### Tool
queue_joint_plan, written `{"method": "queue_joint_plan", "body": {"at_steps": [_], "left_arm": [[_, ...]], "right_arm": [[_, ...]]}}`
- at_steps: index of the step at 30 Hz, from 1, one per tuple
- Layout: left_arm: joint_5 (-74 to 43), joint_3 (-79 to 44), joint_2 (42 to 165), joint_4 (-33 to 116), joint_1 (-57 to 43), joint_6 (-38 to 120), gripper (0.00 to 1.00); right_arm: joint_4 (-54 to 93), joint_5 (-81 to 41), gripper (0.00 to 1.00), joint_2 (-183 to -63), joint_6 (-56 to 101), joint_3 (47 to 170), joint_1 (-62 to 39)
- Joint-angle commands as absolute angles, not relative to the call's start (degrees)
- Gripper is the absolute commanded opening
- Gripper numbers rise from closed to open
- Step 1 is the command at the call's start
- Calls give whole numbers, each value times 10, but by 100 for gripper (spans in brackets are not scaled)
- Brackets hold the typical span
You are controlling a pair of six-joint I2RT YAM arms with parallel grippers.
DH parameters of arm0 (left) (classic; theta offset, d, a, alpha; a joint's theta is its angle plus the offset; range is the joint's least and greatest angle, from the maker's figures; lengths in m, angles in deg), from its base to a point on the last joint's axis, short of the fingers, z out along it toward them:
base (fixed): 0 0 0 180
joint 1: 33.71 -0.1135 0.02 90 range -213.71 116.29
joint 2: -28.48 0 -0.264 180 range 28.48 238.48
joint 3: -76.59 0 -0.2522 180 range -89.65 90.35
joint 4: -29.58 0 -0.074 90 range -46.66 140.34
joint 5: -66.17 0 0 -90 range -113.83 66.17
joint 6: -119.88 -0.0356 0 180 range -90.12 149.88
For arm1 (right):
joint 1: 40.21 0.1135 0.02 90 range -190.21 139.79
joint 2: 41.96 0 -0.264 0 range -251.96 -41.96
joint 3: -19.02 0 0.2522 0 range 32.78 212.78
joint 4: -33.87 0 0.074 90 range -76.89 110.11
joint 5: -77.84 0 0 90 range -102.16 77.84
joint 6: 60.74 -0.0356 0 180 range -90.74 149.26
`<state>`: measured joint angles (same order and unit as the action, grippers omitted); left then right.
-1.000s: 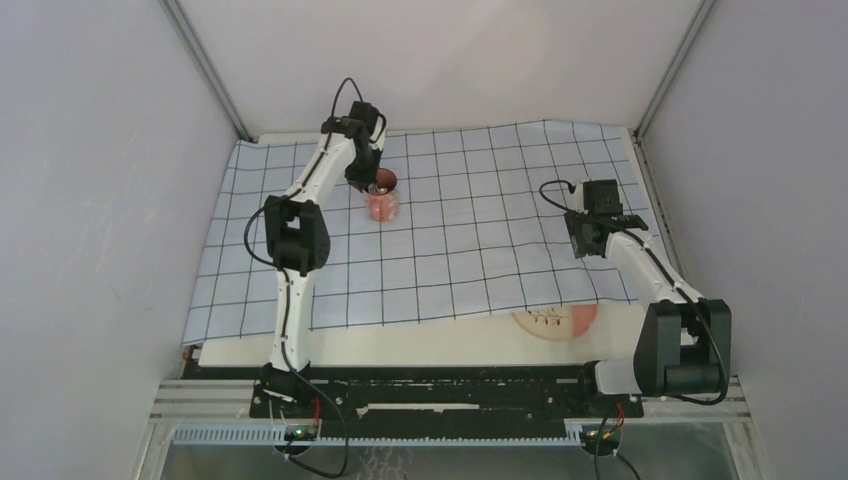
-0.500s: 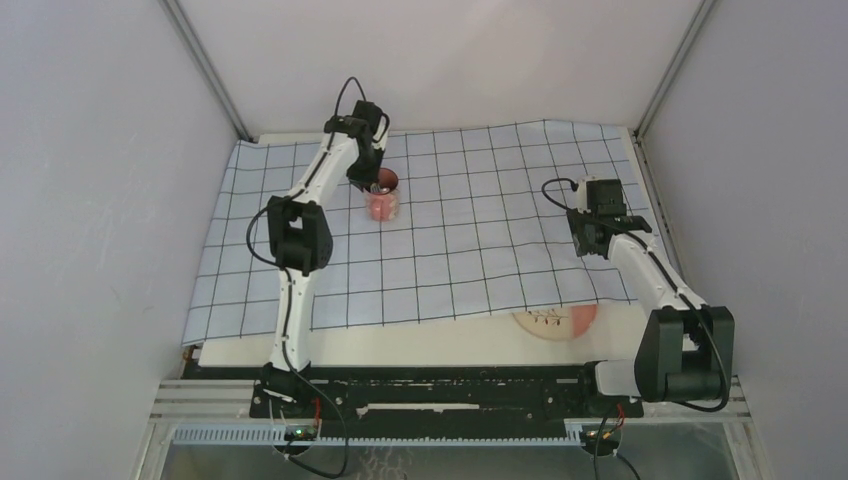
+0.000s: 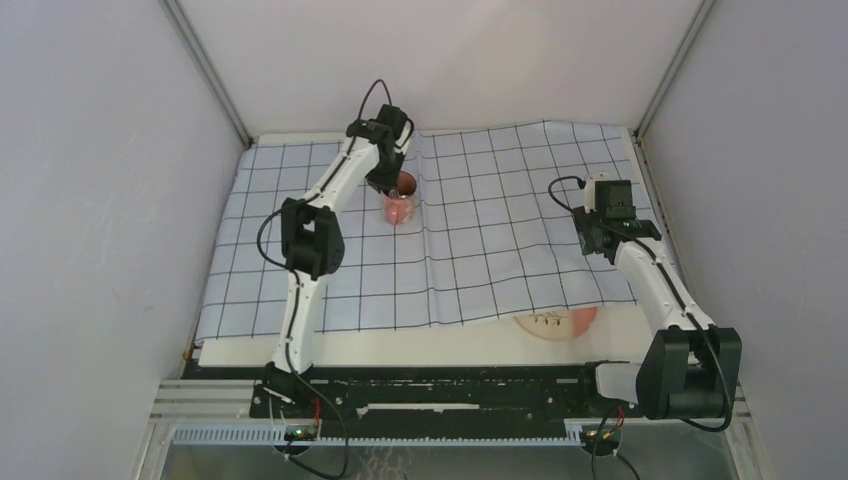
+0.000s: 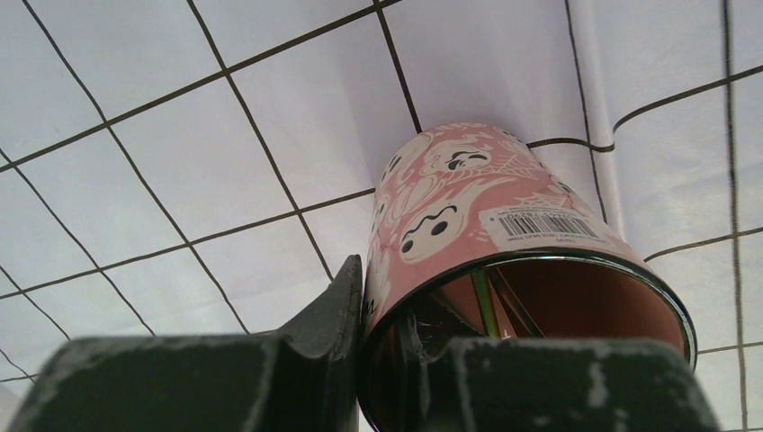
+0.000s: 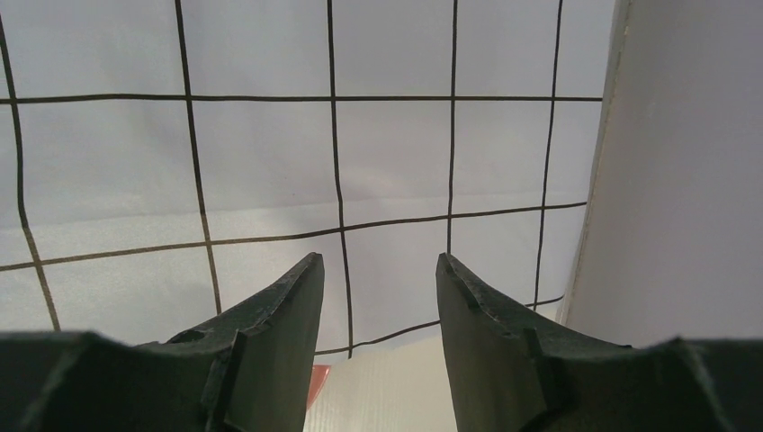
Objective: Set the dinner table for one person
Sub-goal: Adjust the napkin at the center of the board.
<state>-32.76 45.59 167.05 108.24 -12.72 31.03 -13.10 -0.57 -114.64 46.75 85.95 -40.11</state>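
A pink cup with white ghost prints [image 3: 399,203] stands on the pale-blue gridded cloth [image 3: 480,260] at the far middle. My left gripper [image 3: 393,180] is shut on its rim. In the left wrist view one finger is outside the cup [image 4: 450,216] and the other inside, with the left gripper [image 4: 382,310] pinching the wall. Thin sticks [image 4: 486,301] lean inside the cup. My right gripper [image 3: 600,245] is open and empty above the cloth's right side [image 5: 378,270]. The cream dinner table [image 3: 400,348] shows along the near edge.
A plate with a red part [image 3: 557,322] lies half under the cloth's near edge at the right; a red sliver of the plate [image 5: 314,382] shows in the right wrist view. A wrinkle runs through the cloth near the cup. Grey walls [image 5: 684,180] stand close on both sides.
My left gripper has moved to the right with the cup, and the cloth has shifted and wrinkled with it. My right gripper has risen slightly.
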Motion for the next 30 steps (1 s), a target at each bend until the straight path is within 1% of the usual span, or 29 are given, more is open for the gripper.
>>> {"method": "queue_joint_plan", "body": {"at_steps": [1,6,13,17,25,26,29,30], "left_arm": [[-289,469,1688,1101,-86,321,0],[-315,450,1677,1097,-81,302,0],[-297,425,1670,1092,-124,309,0],[-299,384,1648,1072,-127,307,0],[-306,368,1618,1068,-137,304,1],[-308,362,1612,1066,-137,304,2],[-314,345,1595,1065,-138,299,13],[-316,339,1591,1064,-139,298,18]], "right_arm": [[-127,-7,57,-1128,479,868,-409],[-130,-11,57,-1131,478,868,-409],[-128,-7,57,-1137,480,868,-409],[-126,-8,57,-1139,481,869,-409],[-110,-23,57,-1171,479,872,-413],[-108,-24,57,-1174,479,872,-413],[-99,-27,57,-1181,482,872,-415],[-96,-27,57,-1182,484,872,-416]]}}
